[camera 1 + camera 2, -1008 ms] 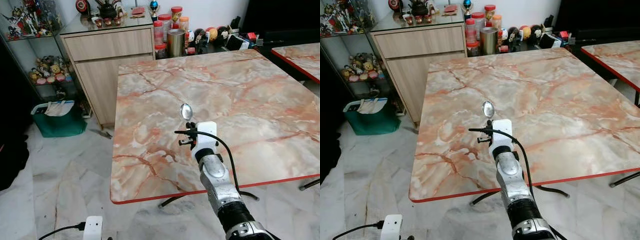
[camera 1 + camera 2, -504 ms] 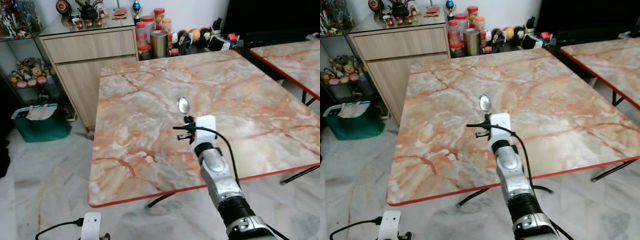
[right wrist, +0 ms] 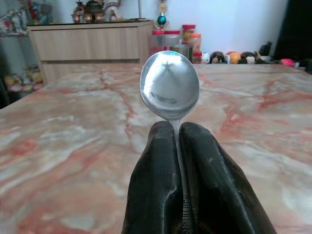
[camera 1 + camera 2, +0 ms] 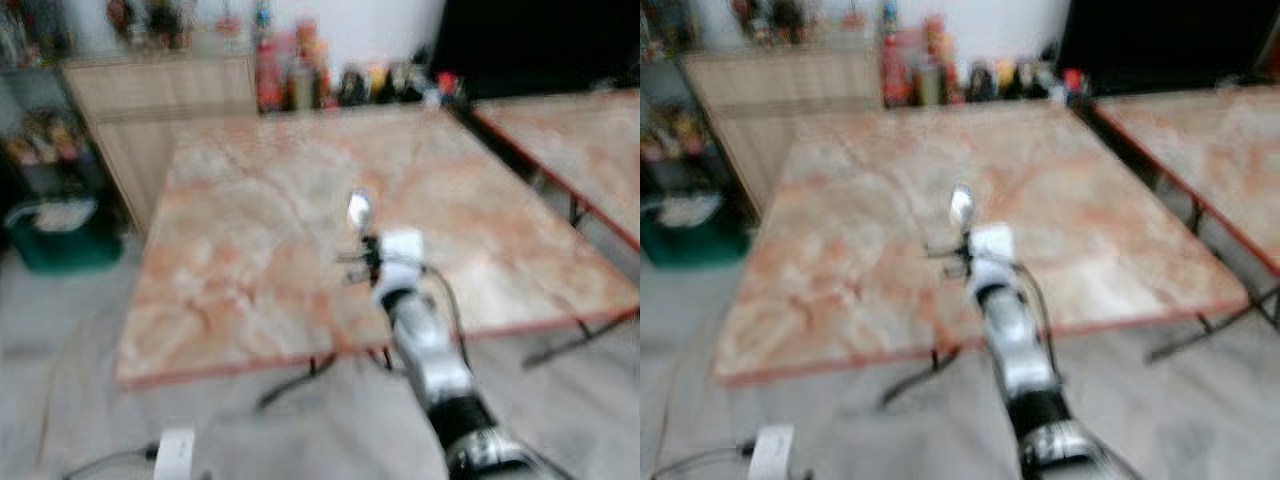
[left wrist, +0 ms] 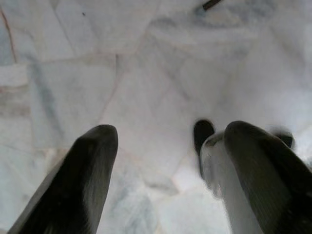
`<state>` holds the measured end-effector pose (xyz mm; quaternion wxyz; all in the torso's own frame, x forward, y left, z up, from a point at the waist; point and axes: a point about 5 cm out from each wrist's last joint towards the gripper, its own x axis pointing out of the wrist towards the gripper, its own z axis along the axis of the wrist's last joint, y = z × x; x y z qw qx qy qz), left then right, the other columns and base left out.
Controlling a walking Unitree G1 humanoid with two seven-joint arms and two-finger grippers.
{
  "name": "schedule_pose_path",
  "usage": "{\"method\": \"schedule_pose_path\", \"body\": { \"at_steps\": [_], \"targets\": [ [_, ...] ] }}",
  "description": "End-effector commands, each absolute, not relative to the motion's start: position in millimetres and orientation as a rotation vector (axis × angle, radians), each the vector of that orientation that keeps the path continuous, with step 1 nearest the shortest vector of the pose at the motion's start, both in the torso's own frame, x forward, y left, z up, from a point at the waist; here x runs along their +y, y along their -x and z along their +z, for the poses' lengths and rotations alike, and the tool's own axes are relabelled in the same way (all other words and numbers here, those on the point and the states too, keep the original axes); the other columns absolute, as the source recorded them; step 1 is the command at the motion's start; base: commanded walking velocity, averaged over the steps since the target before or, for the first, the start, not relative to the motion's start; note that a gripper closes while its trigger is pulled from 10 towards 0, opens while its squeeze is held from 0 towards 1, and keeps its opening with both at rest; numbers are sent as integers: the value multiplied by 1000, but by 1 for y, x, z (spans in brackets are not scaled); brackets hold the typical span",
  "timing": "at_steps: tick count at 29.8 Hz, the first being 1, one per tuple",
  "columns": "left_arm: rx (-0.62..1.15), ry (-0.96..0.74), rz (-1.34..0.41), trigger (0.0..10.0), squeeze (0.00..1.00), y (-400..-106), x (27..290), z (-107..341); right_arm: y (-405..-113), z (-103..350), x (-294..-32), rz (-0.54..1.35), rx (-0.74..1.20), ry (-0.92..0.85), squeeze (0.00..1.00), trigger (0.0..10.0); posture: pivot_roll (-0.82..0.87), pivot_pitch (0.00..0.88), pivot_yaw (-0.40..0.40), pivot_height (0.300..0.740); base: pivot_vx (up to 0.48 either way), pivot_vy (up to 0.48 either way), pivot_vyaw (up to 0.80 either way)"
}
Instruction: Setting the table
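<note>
Slightly farther now, marble table [image 4: 250, 250] beneath right end effector's [image 3: 176, 146] spoon [image 3: 169, 85].

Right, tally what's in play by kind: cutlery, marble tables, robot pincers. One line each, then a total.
Spoons: 1, spoon, clamped in the right pincer
Marble tables: 2, near table, second table
Pincers: 2, the right one and the left pincer, open above the floor
Total: 5

Your right arm reaches forward and up from the lower middle, its right pincer [image 3: 178, 141] pressed together around a spoon [image 3: 169, 85] stem with the bowl upright, while your left arm hangs low, its left pincer [image 5: 161, 161] spread apart toward the floor.
</note>
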<state>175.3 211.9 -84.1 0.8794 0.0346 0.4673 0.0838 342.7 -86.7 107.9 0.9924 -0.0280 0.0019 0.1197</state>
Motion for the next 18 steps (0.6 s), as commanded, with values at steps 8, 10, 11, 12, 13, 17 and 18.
{"method": "schedule_pose_path", "body": {
  "at_steps": [8,10,11,12,13,17,18],
  "targets": [
    [983,-67,169,10000,0,-175,210,-85,-344,111,-91,225,-8,78,0,10000,-52,0,27,740,334,-339,134],
    [984,-69,167,10000,0,-175,211,-85,-343,110,-90,225,-3,68,0,10000,-51,0,27,740,382,-285,0],
    [984,-70,166,10000,0,-175,211,-85,-343,110,-89,226,-2,69,0,10000,-49,0,26,740,386,-281,0],
    [984,-70,166,10000,0,-175,211,-85,-343,110,-89,228,-1,70,0,10000,-47,0,25,740,382,-285,0],
    [984,-70,166,10000,0,-175,210,-85,-343,110,-89,229,0,70,0,10000,-47,0,25,740,382,-285,0],
    [982,-72,164,10000,0,-175,210,-85,-345,111,-89,230,-1,74,0,10000,-46,0,24,740,382,-285,0],
    [981,-72,166,10000,0,-176,210,-84,-345,112,-89,230,-3,75,0,10000,-47,0,25,740,382,-285,0]
  ]
}}
